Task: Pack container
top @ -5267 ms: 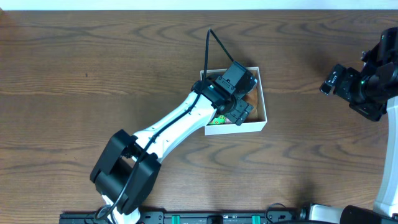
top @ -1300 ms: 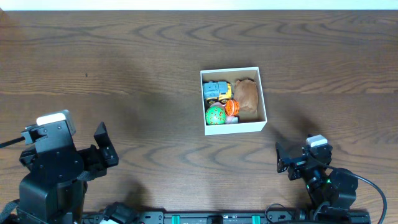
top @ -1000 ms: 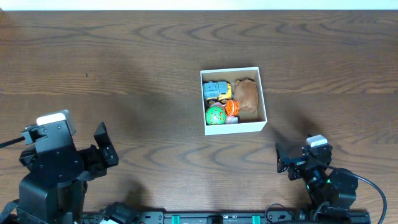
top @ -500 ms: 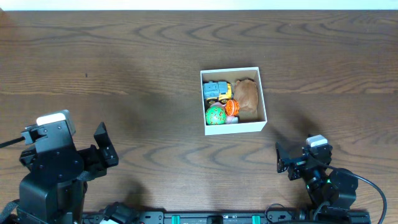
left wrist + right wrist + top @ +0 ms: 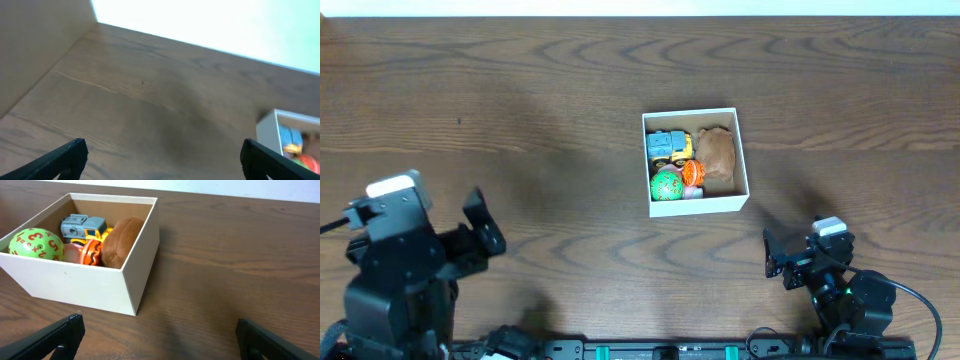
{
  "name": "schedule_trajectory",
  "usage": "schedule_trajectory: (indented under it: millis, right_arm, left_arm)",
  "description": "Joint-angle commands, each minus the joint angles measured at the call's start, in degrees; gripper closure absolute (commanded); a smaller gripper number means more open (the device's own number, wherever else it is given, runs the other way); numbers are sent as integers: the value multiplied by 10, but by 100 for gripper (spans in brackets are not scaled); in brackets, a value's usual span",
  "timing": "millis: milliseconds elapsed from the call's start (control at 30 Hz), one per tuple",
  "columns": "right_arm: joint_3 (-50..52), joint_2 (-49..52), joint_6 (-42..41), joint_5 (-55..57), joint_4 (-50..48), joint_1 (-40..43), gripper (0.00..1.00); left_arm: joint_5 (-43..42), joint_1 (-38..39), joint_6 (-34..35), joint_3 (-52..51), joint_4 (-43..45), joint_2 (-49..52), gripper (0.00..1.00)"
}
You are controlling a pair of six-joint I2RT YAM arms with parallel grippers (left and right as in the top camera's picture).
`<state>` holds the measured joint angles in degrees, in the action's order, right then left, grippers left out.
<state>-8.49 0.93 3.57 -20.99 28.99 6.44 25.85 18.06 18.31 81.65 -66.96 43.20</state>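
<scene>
The container (image 5: 700, 205), a small white-walled box, stands right of the table's middle. Inside lie a blue and yellow toy truck (image 5: 668, 147), a green ball (image 5: 667, 185), an orange toy (image 5: 693, 173) and a brown soft toy (image 5: 718, 152). My left gripper (image 5: 480, 228) is at the front left, far from the box, open and empty. In the left wrist view the left gripper (image 5: 162, 155) frames bare wood, with the container (image 5: 267, 130) at the right edge. My right gripper (image 5: 782, 258) is at the front right, open and empty. The right wrist view shows the right gripper (image 5: 157, 330) short of the container (image 5: 75, 285).
The dark wooden table (image 5: 520, 100) ends at a pale strip along its far edge. A black rail (image 5: 650, 350) runs along the front edge between the two arm bases.
The left arm has left the container and drawn back to the front left; the right arm came to the front right. In the last half second the left arm shifted slightly left.
</scene>
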Motion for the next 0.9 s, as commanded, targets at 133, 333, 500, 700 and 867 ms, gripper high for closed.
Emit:
schedule_trajectory:
  millis: [133,333,500,700,867]
  right_arm:
    - [4,-6,3,2,-1,-6,1]
    - [4,-6,3,2,-1,-6,1]
    - [4,-6,3,2,-1,-6,1]
    - [4,-6,3,2,-1,-6,1]
    - [4,-6,3,2,-1,-6,1]
  left_arm:
    - [-194,-150,-97,-116,139,-48,2]
    - [-197,-165,-97,-290,280,-141,2]
    - [-222,-175,-97,-421,360,-213,2]
    - [-235,-186,-97,-520,400,-266,2]
    - [-235,-186,-97,-589,434,-309,2]
